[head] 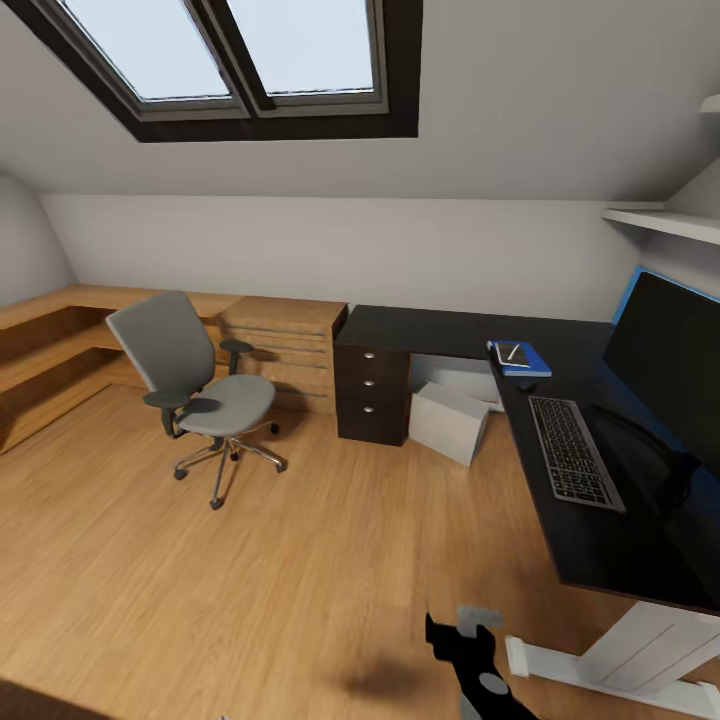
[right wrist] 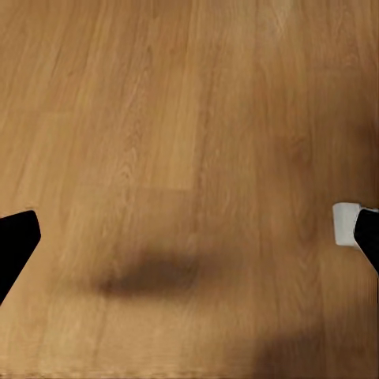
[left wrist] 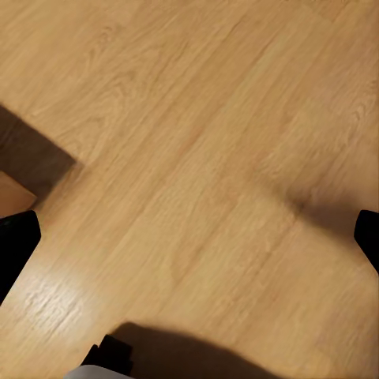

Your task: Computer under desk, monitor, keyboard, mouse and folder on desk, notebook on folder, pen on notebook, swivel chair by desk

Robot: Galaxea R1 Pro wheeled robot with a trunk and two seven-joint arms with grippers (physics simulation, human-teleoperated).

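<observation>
The grey swivel chair (head: 200, 385) stands on the wood floor, well left of the black desk (head: 430, 330). On the desk, a blue folder (head: 522, 360) carries the dark notebook (head: 514, 353) with the white pen (head: 513, 352) on top. Beside the folder lies the small black mouse (head: 527, 386), then the keyboard (head: 572, 450), with the monitor (head: 665, 365) to its right. The light-grey computer (head: 450, 420) sits under the desk. My left gripper (left wrist: 189, 241) and right gripper (right wrist: 189, 237) are open over bare floor, holding nothing. My right arm (head: 478, 665) shows low in the head view.
A black three-drawer unit (head: 372, 390) closes the desk's left end, next to a light-wood drawer chest (head: 280, 350) and a wooden bench (head: 50, 340). The desk's white foot (head: 600, 670) lies just right of my right arm. A blue panel (head: 628, 290) stands behind the monitor.
</observation>
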